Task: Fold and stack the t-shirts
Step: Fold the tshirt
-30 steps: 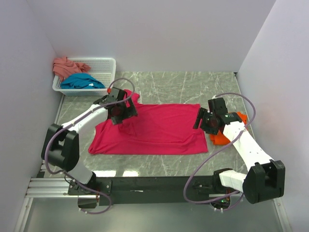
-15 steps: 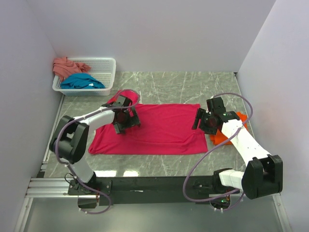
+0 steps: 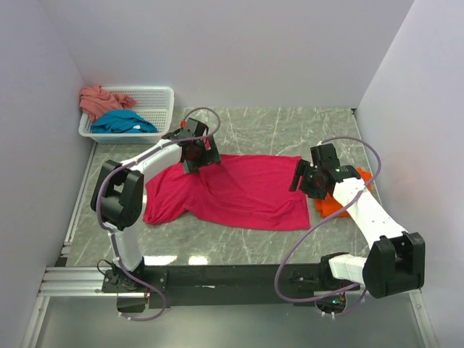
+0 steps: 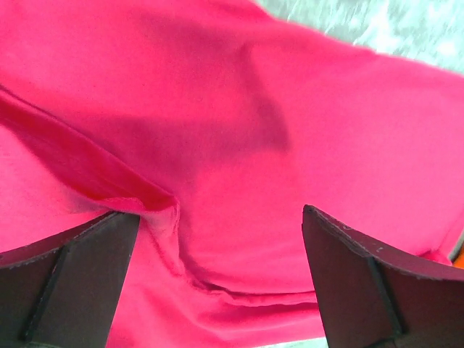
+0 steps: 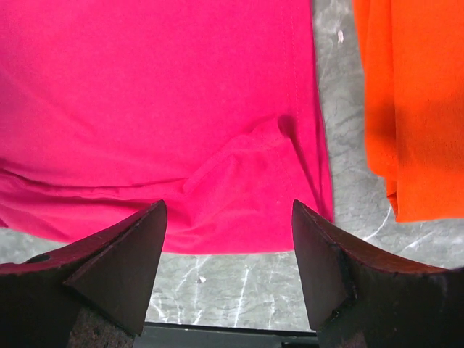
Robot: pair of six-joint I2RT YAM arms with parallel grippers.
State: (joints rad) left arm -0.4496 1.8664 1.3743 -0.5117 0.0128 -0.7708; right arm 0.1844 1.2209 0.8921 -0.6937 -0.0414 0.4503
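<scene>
Left gripper (image 4: 221,216) farther back now, wide open over bunched magenta-red t-shirt (image 3: 250,192); right gripper (image 5: 228,206) open above its hem.

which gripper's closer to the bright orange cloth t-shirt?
Right. The right gripper hangs beside the orange t-shirt, over the edge of the magenta-red cloth t-shirt; the left gripper is at that shirt's opposite end.

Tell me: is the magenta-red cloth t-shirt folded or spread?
Spread, not folded: the magenta-red cloth t-shirt lies flat, rumpled at its left side.
</scene>
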